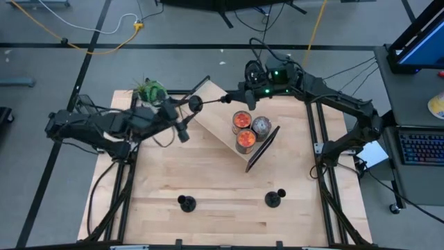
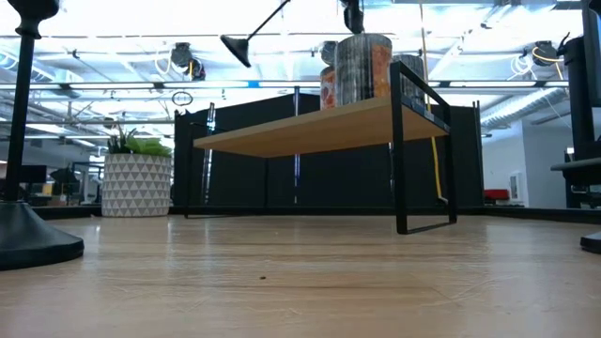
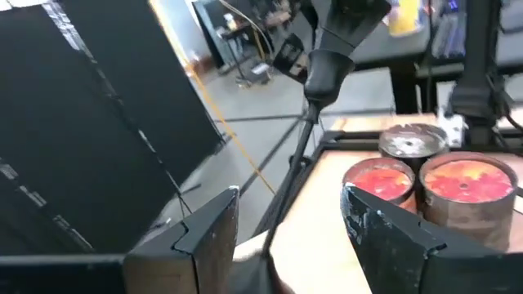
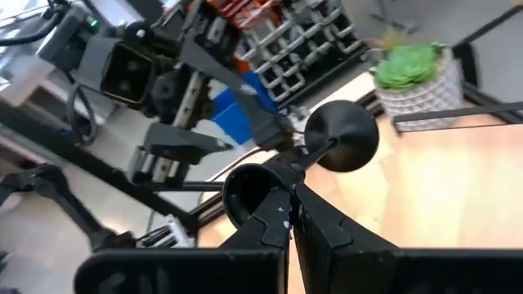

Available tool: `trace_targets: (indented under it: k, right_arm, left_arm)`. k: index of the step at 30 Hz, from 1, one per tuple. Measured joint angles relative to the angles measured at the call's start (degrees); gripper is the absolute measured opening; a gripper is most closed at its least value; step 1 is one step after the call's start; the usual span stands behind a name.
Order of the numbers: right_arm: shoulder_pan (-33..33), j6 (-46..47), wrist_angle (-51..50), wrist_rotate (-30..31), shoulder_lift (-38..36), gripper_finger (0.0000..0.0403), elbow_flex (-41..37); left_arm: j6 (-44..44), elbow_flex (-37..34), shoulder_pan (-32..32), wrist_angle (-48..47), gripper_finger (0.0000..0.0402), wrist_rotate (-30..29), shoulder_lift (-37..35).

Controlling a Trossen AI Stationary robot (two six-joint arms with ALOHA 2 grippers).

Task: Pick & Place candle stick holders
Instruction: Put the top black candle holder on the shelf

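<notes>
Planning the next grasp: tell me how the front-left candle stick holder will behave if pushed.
The candle stick holder looks stiff and probably bottom-heavy: wide round base, thin stem. A low push would likely slide it; one near the top may tip it.

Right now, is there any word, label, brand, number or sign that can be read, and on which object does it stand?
None can be read.
The printed wrappers on the three round candle jars on the wooden shelf are too blurred to read.
The white geometric plant pot bears only a pattern.
</notes>
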Motion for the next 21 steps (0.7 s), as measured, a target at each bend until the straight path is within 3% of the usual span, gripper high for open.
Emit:
trace_targets:
  k: [11,21]
  right_arm:
    - [2.56,0.24,0.80,-0.41,0.00,0.0000,0.00]
    - [3.98,0.62,-0.47,-0.23,0.00,0.0000,0.00]
  left_arm:
    - [0.93,15.47,3.85,-13.24,0.0225,6.38,14.43]
    - [0.94,20.99,6.94,-17.11,0.0225,10.30,20.55]
